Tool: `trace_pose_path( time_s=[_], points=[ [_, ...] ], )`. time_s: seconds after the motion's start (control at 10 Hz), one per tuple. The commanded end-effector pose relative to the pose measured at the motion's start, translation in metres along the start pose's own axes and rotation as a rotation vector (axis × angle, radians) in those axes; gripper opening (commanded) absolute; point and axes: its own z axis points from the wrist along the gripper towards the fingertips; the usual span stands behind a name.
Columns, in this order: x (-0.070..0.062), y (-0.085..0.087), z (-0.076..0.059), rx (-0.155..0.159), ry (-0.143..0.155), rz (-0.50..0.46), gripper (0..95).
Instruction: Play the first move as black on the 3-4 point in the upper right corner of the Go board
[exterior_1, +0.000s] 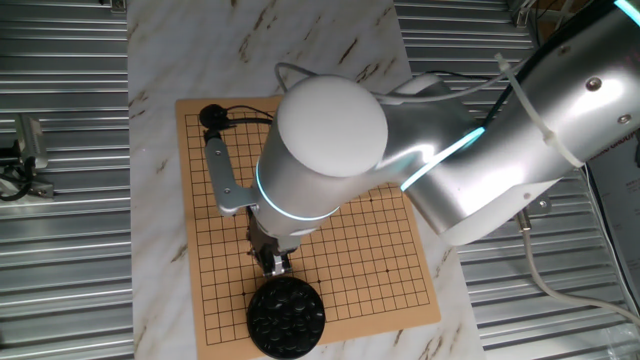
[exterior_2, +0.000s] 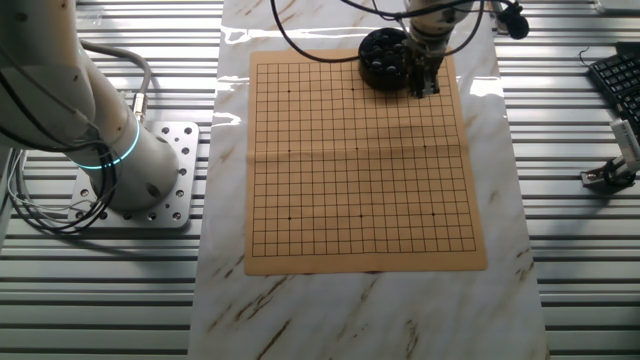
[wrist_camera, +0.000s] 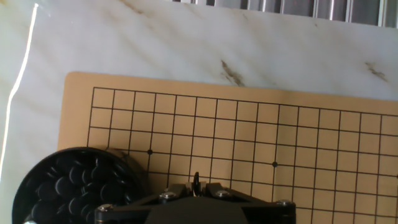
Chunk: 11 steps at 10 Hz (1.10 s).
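Observation:
The Go board (wrist_camera: 323, 143) is tan with a black grid and lies on a marble sheet. No stone lies on the part of its grid that shows. A round black bowl (wrist_camera: 74, 186) full of glossy black stones stands at one board edge. In the hand view my gripper (wrist_camera: 198, 188) is shut on one black stone (wrist_camera: 196, 181), held edge-on between the fingertips above the grid beside the bowl. From the fixed views, the gripper (exterior_1: 275, 262) (exterior_2: 428, 82) hangs low over the board (exterior_1: 385, 265) (exterior_2: 360, 160), right next to the bowl (exterior_1: 286, 317) (exterior_2: 384, 57).
The arm's large white joint (exterior_1: 330, 135) hides much of the board in one fixed view. A black camera on a grey bracket (exterior_1: 213, 117) juts over the far board corner. The robot base (exterior_2: 115, 160) stands left of the sheet, and a keyboard (exterior_2: 618, 75) lies at the right.

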Motion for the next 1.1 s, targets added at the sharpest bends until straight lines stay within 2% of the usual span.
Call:
trace_pose_path(
  time_s=[0.1,0.5,0.8,1.1],
  points=[
    [0.0009,-0.0012,-0.0003,0.000,0.001,0.003,0.0],
    [0.0028,-0.0028,-0.0018,-0.005,0.005,-0.005,0.0],
    [0.0028,-0.0028,-0.0018,0.004,0.009,-0.009,0.0],
    [0.0028,-0.0028,-0.0018,0.018,0.040,-0.001,0.0]
  ],
)
